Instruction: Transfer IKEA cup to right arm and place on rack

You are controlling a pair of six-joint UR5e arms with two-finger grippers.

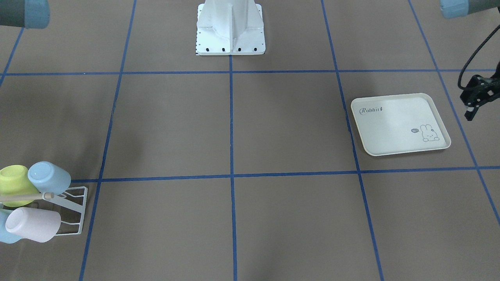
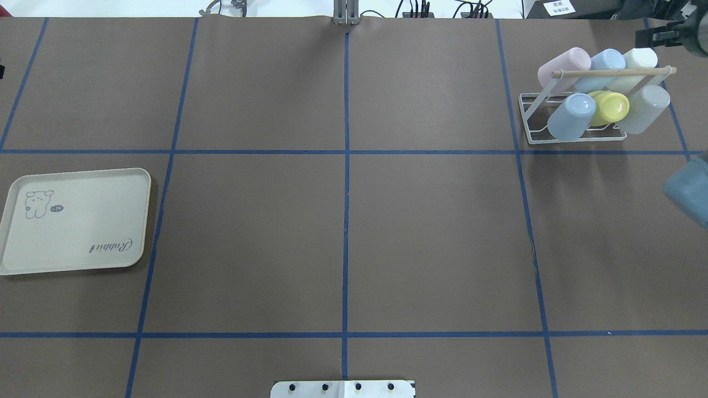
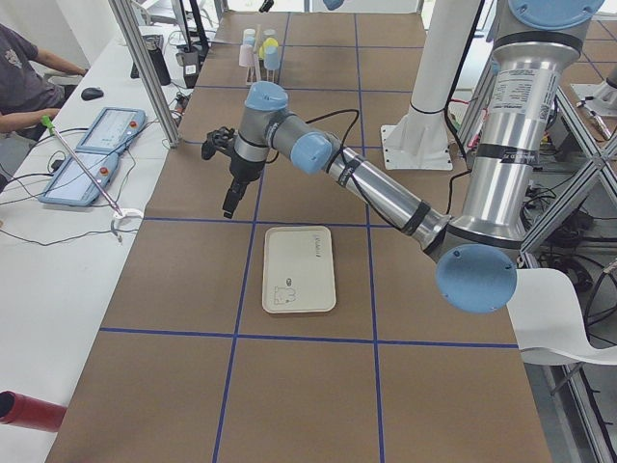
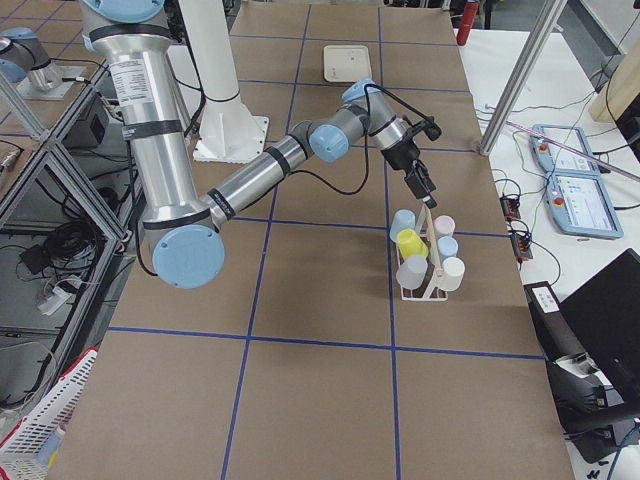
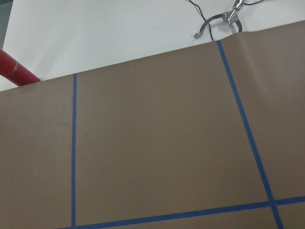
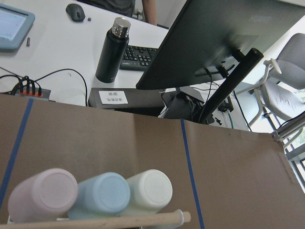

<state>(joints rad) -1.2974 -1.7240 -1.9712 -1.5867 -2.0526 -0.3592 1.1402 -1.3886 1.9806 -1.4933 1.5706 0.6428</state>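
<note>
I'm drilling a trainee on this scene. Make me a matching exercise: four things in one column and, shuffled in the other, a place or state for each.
Things:
1. tray
2. rack
3. yellow cup
4. pink cup

Places or states:
A. middle of the lower row
B. holds six cups
C. left end of the upper row in the overhead view
D. rabbit print, on the robot's left side

Pairs: 1-D, 2-B, 3-A, 4-C.

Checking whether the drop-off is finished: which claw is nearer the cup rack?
Right. The right claw hangs close by the rack; the left claw is far across the table, near the rabbit-print tray.
</note>
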